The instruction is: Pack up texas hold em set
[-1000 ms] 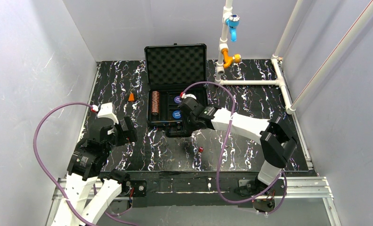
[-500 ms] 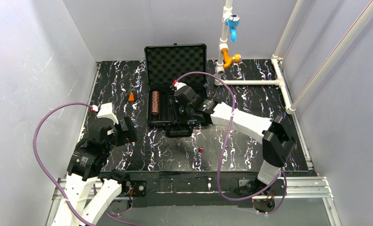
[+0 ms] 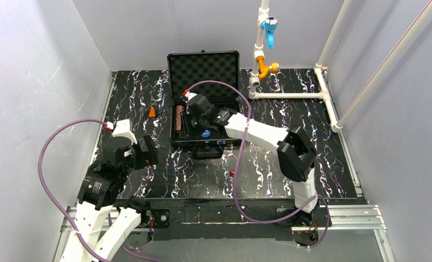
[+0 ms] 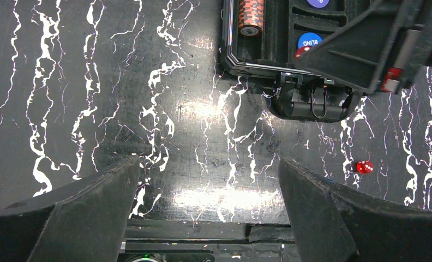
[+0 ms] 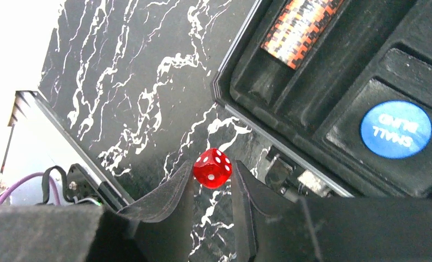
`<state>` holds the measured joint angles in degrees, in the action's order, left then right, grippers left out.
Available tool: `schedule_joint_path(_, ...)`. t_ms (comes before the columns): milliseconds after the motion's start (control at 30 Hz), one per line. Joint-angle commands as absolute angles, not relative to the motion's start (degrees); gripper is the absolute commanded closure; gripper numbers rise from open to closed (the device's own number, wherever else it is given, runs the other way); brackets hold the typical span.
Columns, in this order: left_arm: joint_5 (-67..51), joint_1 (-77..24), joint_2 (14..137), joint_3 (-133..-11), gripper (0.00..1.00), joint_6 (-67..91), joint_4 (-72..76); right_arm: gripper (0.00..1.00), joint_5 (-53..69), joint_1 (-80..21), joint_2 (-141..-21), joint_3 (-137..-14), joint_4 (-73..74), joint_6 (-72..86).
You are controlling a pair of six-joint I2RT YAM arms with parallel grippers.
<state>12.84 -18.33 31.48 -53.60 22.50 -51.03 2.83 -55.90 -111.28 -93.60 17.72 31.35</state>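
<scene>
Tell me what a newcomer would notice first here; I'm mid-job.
First, the red die pinched in the right gripper, held over the open case at the table's back centre. Next, a second die lies loose on the mat in front of the case. The left gripper hangs wide open at the near left, holding nothing.

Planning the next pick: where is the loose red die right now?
In the top view the loose red die lies on the table, nearer the arms than the briefcase handle and slightly to its right, touching nothing.
</scene>
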Motion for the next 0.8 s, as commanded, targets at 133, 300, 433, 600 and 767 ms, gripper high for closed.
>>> schedule_joint_path(133,13.00,-18.11,31.46,-53.70,0.02,21.80,-51.53,0.99,2.90,-55.81,-119.66,-103.28,17.48,31.91)
schedule_joint_path(300,12.92,-18.11,31.73,-53.70,0.02,21.71,-51.52,0.99,2.10,-55.60,-124.06,-107.64,19.34,31.87)
schedule_joint_path(433,13.31,-18.09,31.54,-53.70,0.02,21.71,-51.51,0.99,1.76,-55.21,-126.31,-108.95,19.56,32.07)
schedule_joint_path(600,13.32,-18.04,31.52,-53.70,0.02,21.71,-51.52,0.99,1.75,-54.76,-127.94,-109.83,19.65,32.26)
schedule_joint_path(767,13.36,-18.08,31.55,-53.61,0.02,21.77,-51.53,0.99,2.89,-54.58,-129.21,-110.19,19.17,31.32)
